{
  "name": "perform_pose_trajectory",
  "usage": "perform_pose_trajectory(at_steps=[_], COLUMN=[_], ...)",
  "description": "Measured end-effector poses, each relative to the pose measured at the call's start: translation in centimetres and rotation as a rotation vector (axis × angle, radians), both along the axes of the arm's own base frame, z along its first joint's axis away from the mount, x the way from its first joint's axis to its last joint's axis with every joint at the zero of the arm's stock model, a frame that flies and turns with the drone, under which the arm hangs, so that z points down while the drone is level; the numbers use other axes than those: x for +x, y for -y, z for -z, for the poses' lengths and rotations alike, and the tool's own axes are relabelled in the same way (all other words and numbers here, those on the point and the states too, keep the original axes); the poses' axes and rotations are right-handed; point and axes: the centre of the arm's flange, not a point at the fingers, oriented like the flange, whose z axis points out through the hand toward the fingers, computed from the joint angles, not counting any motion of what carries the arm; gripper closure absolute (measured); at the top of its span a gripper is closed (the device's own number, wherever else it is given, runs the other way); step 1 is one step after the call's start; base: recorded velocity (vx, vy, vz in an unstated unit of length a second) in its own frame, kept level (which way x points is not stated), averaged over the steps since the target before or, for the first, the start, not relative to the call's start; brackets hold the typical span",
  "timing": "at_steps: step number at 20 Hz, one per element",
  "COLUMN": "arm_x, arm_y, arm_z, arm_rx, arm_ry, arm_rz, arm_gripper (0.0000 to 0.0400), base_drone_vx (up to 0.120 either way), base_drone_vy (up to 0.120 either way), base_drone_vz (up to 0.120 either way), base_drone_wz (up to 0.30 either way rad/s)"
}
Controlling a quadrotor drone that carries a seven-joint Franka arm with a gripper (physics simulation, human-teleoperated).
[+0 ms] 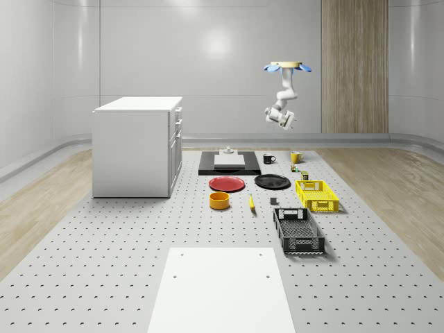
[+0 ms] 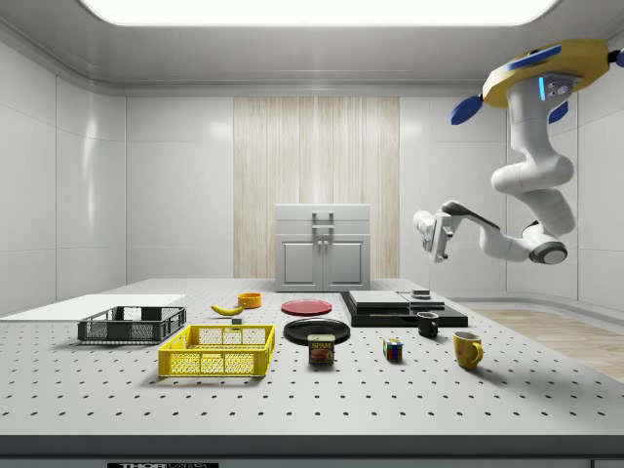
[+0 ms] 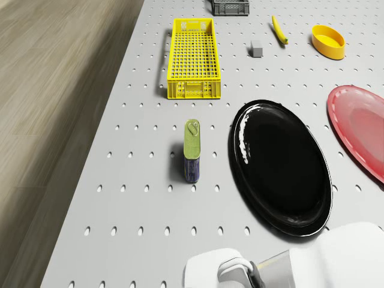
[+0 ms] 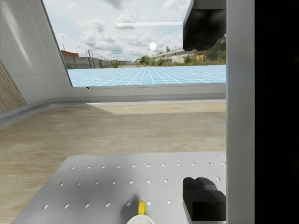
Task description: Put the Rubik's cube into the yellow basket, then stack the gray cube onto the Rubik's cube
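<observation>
- The drone [image 2: 546, 73] hovers high above the far end of the table [image 1: 125, 243].
- Its gripper [image 2: 430, 237] hangs in mid-air, holding nothing; I cannot tell whether the fingers are apart.
- The Rubik's cube [image 2: 392, 350] sits on the table between the tin [image 2: 322, 349] and the mug.
- The gray cube [image 3: 256, 48] lies near the yellow basket [image 3: 193, 57].
</observation>
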Motion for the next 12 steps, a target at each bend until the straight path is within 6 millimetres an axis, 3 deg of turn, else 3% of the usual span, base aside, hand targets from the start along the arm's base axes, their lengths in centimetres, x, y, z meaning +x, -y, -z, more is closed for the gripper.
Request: perform_pose_trajectory(at_steps=[5, 12], arm_x=[0.1, 0.1], arm_y=[4.0, 6.7], arm_z=[3.1, 3.9], arm_rx=[-0.522, -0.807], arm_ry=[-0.003, -0.008], arm_rz=[0.018, 0.025], arm_gripper=[0.0, 0.0], base_drone_vx=[0.12, 0.12], base_drone_vy=[0.0, 0.0], base_drone_vz=[-0.12, -0.12], base_drone_wz=[0.0, 0.0])
